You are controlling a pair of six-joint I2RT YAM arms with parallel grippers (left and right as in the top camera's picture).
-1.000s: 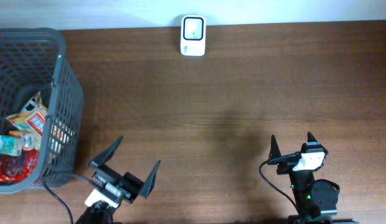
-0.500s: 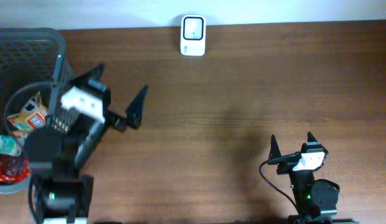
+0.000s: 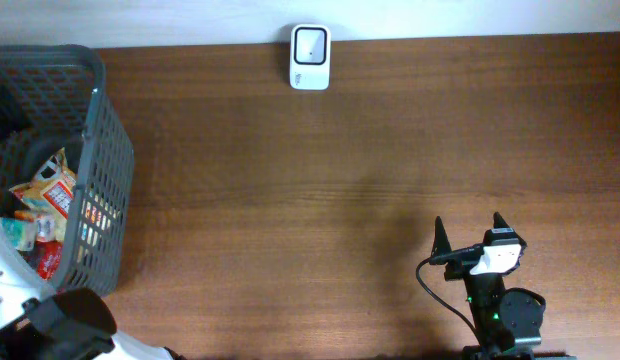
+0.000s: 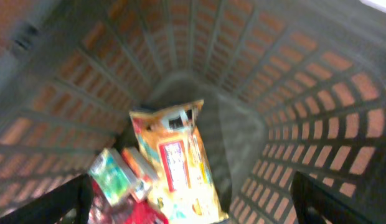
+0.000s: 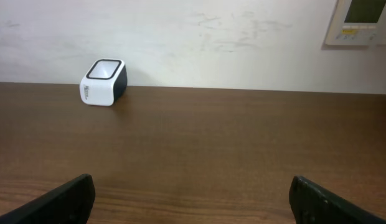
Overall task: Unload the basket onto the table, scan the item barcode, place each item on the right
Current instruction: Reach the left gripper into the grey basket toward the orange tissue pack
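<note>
A yellow-and-orange snack packet [image 4: 177, 165] lies in the bottom of a dark grey mesh basket [image 4: 305, 93], tilted, its printed face up. A green pack [image 4: 112, 174] lies just beside it on its left in the left wrist view, and a red wrapper [image 4: 137, 211] sits below that; no barcode can be made out on any of them in this blurred view. The left gripper [image 4: 193, 204] hangs above the basket with its two fingers spread wide to either edge of the view, gripping nothing. From overhead, the basket stands at the left end of the wooden table [image 3: 340, 170], and the left arm [image 3: 70, 315] shows only at the lower left corner.

The white barcode scanner [image 3: 310, 44] stands at the far edge of the table by the wall, well apart from the basket. The right gripper [image 3: 469, 225] sits near the table's front right, fingers apart and empty, facing the scanner across bare wood. A white wall panel [image 5: 364, 22] shows at the upper right of the right wrist view
</note>
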